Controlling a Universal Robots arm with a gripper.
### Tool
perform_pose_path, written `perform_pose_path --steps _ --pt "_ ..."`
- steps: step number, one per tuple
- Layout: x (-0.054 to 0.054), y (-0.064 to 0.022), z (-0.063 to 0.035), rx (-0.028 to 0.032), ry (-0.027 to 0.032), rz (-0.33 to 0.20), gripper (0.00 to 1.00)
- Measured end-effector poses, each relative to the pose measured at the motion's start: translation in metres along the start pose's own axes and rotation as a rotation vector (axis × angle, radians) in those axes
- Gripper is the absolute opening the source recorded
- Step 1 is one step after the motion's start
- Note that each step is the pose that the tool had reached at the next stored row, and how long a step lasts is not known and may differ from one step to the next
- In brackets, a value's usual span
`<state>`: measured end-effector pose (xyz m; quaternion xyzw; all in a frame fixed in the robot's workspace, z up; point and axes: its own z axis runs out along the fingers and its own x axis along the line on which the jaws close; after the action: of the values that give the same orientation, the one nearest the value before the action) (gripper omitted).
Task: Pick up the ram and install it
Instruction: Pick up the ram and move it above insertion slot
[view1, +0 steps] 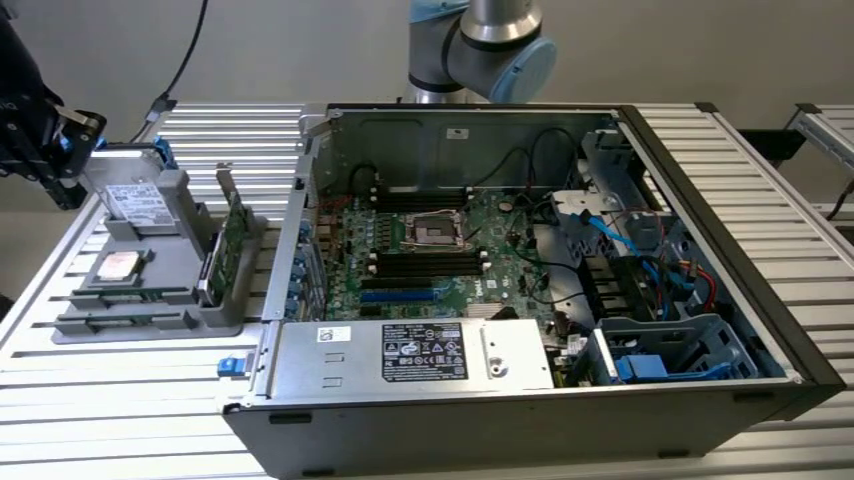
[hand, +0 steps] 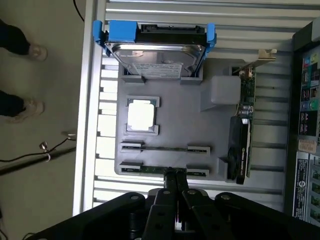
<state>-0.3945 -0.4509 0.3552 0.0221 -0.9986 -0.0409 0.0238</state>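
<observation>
Pincer (hand: 175, 176) pressed together, holding nothing, hanging over the grey tray (hand: 190, 125). Ram (hand: 152, 170) standing on edge in the tray's slot, right under the tips, maybe not touching. Thin, light, stiff, easy to break. Best pinched on its flat sides, midway.

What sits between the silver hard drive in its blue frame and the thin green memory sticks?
A small square silver processor chip, in its own recess of the grey tray; the wrist view shows it.
</observation>
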Motion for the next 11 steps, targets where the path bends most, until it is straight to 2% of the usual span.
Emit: perform_pose_path --steps 3,11 --pt "0.0 0.0 0.0001 0.0005 0.0008 -0.011 0.1" --pt "0.0 -0.0001 0.0 0.0071 0.0129 -0.155 0.1"
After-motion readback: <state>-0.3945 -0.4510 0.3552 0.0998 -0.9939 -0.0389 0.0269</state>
